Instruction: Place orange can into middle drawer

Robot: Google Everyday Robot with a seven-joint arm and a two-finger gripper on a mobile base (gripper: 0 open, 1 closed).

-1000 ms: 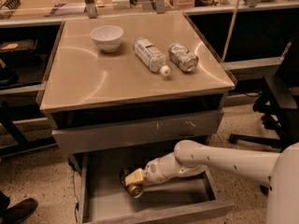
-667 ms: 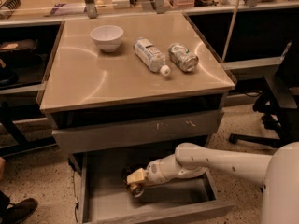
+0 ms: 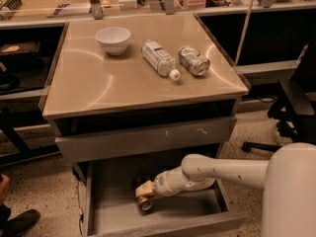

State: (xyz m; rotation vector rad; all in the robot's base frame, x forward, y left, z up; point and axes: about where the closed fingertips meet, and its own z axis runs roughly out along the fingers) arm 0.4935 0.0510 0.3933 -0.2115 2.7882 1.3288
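Note:
The middle drawer (image 3: pixel 123 216) is pulled open below the table, its flat grey floor showing. My gripper (image 3: pixel 144 195) reaches in from the right on a white arm and sits low over the drawer's middle. It is shut on the orange can (image 3: pixel 145 204), whose copper body and silver lid show just under the gripper's cream tip. The can is at or just above the drawer floor; I cannot tell whether it touches.
A closed grey drawer front with pale scratches (image 3: pixel 148 138) sits above the open drawer. On the table top (image 3: pixel 98 88) are a white bowl (image 3: pixel 113 38), a clear bottle with white cap (image 3: pixel 160 59) and a green-silver can (image 3: pixel 193 60). A black chair (image 3: pixel 296 102) stands right; a shoe (image 3: pixel 19 222) lower left.
The gripper with the can has sunk slightly toward the drawer floor. Nothing on the table has moved.

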